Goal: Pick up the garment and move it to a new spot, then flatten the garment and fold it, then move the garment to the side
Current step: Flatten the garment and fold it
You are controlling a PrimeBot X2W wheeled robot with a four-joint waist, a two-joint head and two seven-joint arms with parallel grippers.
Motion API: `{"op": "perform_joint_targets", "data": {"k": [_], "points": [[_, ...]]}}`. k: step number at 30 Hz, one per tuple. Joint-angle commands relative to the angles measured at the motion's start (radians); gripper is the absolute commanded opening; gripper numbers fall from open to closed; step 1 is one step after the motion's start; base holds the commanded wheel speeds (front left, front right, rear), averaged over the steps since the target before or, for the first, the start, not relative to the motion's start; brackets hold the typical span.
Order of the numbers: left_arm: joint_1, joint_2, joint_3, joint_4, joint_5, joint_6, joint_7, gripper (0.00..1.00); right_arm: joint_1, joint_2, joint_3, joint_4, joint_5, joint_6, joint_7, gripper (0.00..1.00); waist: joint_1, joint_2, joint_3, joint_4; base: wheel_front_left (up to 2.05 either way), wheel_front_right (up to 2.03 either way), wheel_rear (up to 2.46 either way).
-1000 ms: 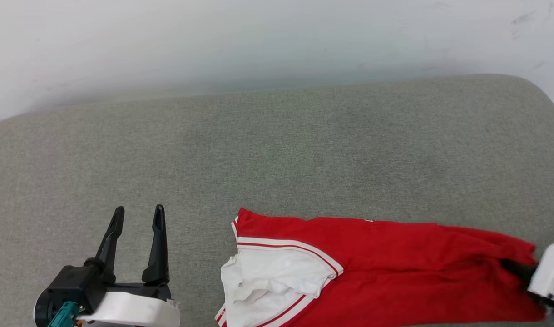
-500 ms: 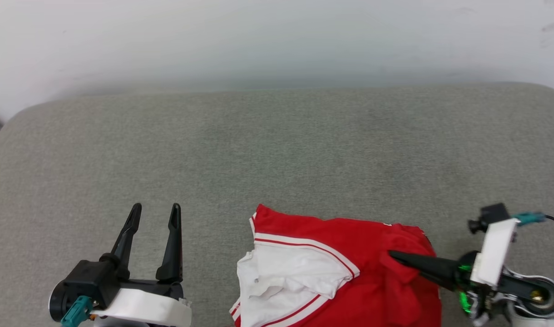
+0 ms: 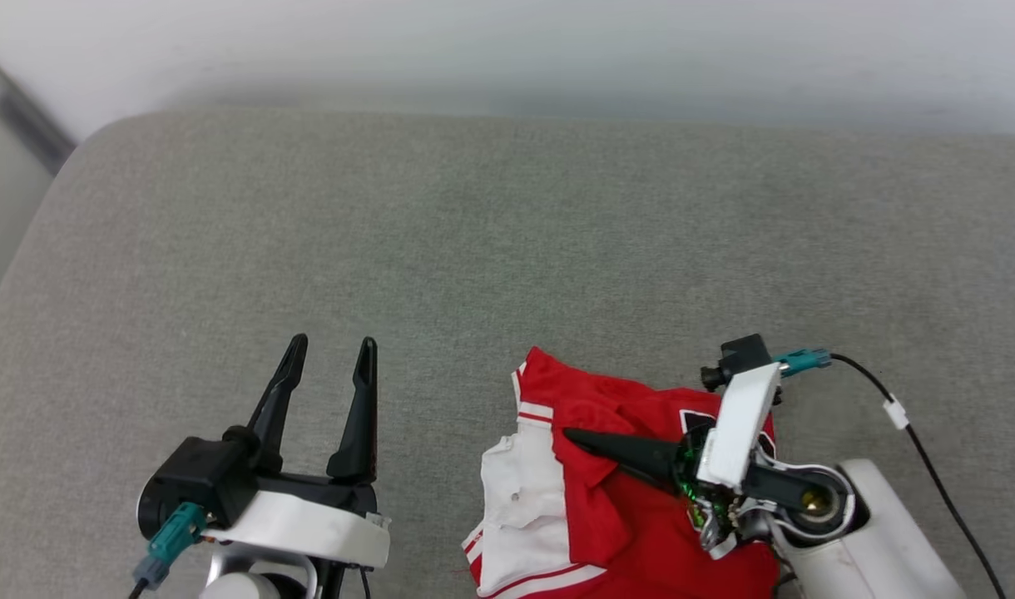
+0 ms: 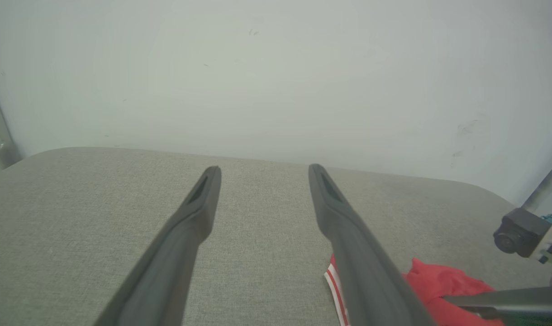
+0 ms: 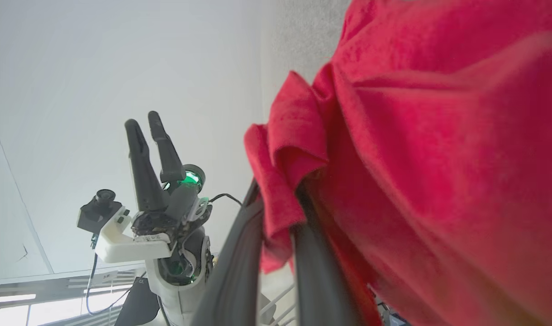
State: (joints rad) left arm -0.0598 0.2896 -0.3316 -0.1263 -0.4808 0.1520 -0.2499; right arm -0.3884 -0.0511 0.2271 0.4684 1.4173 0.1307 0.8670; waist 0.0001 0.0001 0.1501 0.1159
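The garment (image 3: 595, 507), red with a white sleeve and striped trim, lies bunched on the grey cushion (image 3: 474, 249) near its front edge. My right gripper (image 3: 576, 436) points left across it, shut on a fold of its red cloth. In the right wrist view that fold (image 5: 280, 172) is pinched between my two fingers (image 5: 237, 258), and the rest of the garment (image 5: 439, 158) drapes to the right. My left gripper (image 3: 333, 345) stands open and holds nothing, a little left of the garment. In the left wrist view my left gripper (image 4: 263, 171) sits above bare cushion, the garment (image 4: 439, 280) at lower right.
A pale wall (image 3: 507, 50) runs behind the cushion. The cushion's rounded left edge (image 3: 33, 241) drops off beside a grey metal bar (image 3: 21, 121). A black cable (image 3: 932, 474) trails from my right wrist. Bare cushion stretches behind and to the left of the garment.
My right gripper has dragged the garment's red end leftward over the rest, so the spread-out garment is now a short bunched heap. The head camera has also turned, shifting the whole picture.
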Motion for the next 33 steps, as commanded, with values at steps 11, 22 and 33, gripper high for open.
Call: {"op": "perform_joint_targets", "data": {"k": [11,22,33], "points": [[-0.043,-0.022,0.033,0.051,0.006,-0.031,-0.014,1.00,-0.079,-0.002,0.176,0.143,-0.064,0.000,-0.192,1.00,-0.0001,-0.0001,0.046,0.025,0.00,0.00,0.00],[-0.009,-0.022,0.048,0.053,0.026,-0.028,-0.016,1.00,-0.119,-0.123,0.351,-0.051,-0.367,0.000,-0.417,1.00,-0.0001,-0.0001,0.002,-0.030,0.00,0.00,0.00],[0.038,-0.002,0.071,0.052,0.030,0.009,-0.013,1.00,-0.028,-0.254,0.096,-0.037,-0.922,0.000,-0.790,1.00,-0.0001,-0.0001,-0.034,-0.104,0.00,0.00,0.00]]}}
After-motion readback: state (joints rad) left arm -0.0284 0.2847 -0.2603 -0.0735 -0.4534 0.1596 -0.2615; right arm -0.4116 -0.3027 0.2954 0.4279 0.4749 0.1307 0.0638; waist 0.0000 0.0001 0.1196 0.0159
